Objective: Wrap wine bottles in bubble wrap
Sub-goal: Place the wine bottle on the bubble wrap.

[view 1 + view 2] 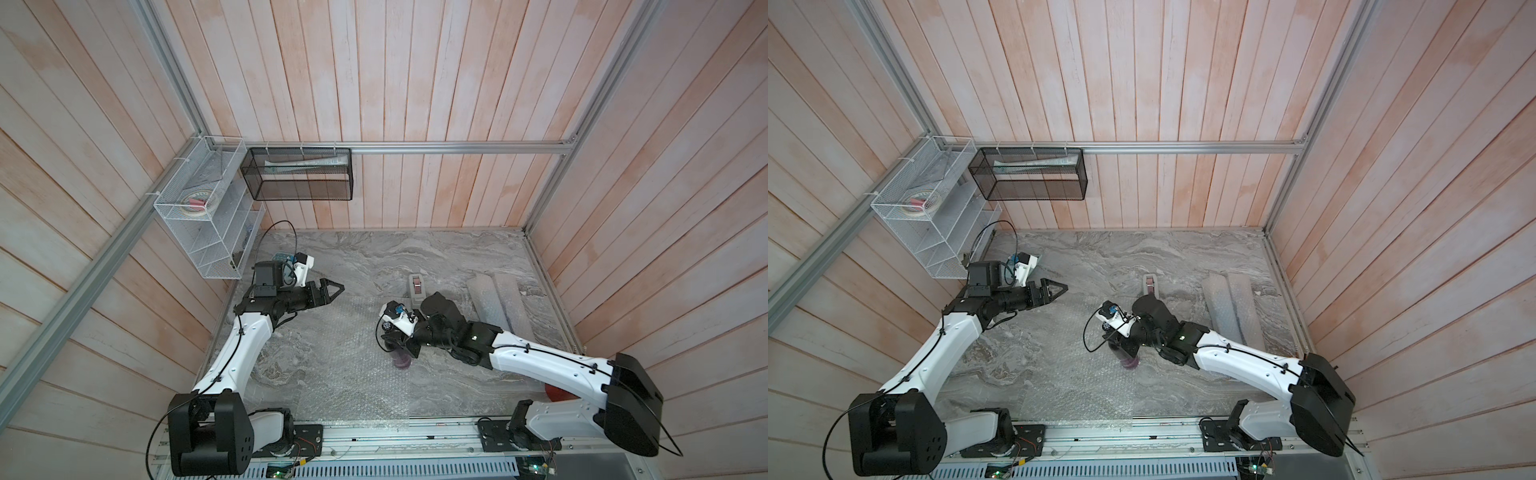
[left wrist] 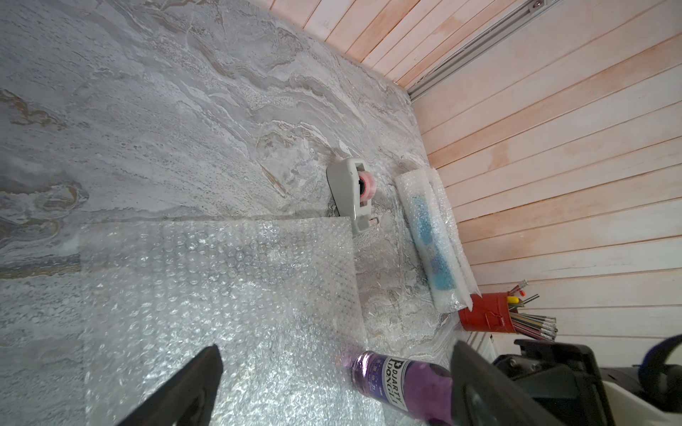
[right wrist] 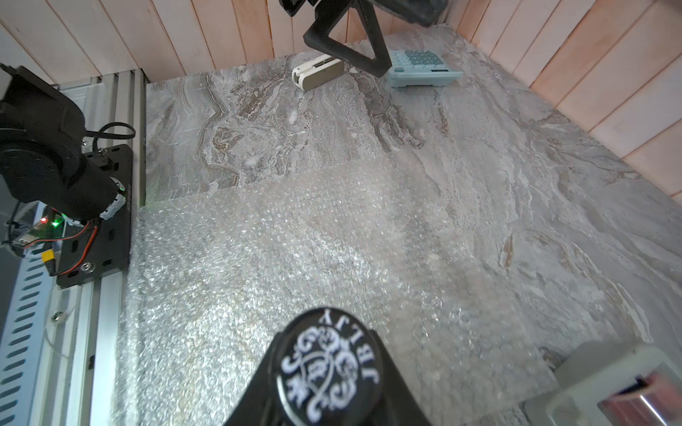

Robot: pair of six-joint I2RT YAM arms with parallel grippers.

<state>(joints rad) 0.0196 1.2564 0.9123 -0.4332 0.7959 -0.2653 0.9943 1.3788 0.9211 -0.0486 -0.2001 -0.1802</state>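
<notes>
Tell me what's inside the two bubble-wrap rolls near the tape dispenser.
Through the roll nearer the tape dispenser, a blue bottle shows. The other roll shows only wrap in every view; its contents cannot be seen.

Bubble wrap sheet (image 1: 332, 374) mid-table, wine bottle (image 1: 402, 363) at its right edge.
The bubble wrap sheet lies flat on the table (image 1: 415, 249), reaching its front edge. Behind the wine bottle sits the tape dispenser (image 1: 417, 286), with two wrapped rolls (image 1: 484, 305) side by side further right.
</notes>
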